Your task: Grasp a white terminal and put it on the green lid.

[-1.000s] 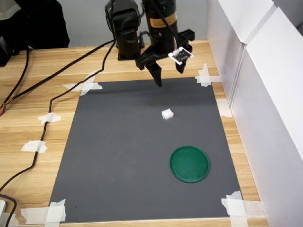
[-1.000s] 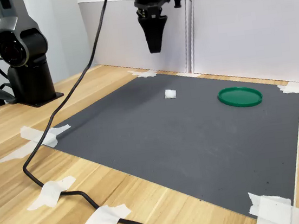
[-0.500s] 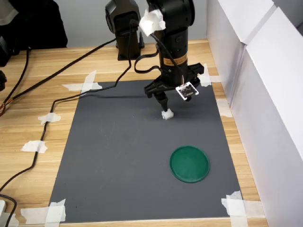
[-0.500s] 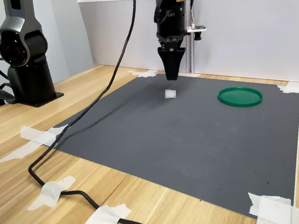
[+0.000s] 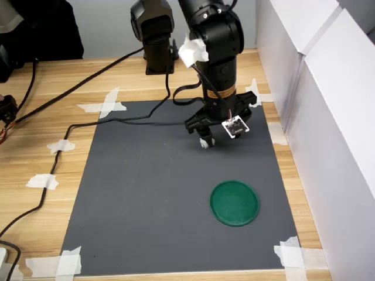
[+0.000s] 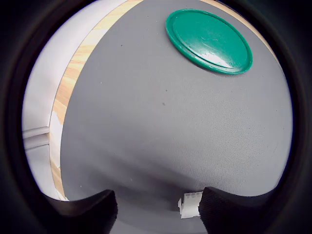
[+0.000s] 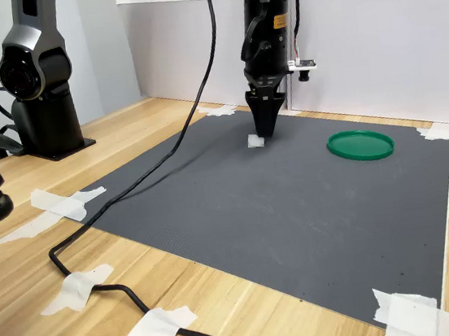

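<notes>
Your black arm (image 5: 214, 41) stands nearly vertical, wrist pointing straight down. The black gripper (image 5: 206, 137) sits low, fingertips almost at the surface, and the wrist view shows its two dark fingers (image 6: 87, 214) spread well apart.

no legible text; an orange label on the arm (image 7: 278, 20) (print too small) cannot be read.

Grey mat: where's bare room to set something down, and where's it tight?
The grey mat is bare over the first exterior view's left half, from the taped corners to the green lid. It is also bare between the lid and the gripper. It is crowded only at the gripper, low over the white terminal. The black cable crosses the far-left corner.
</notes>
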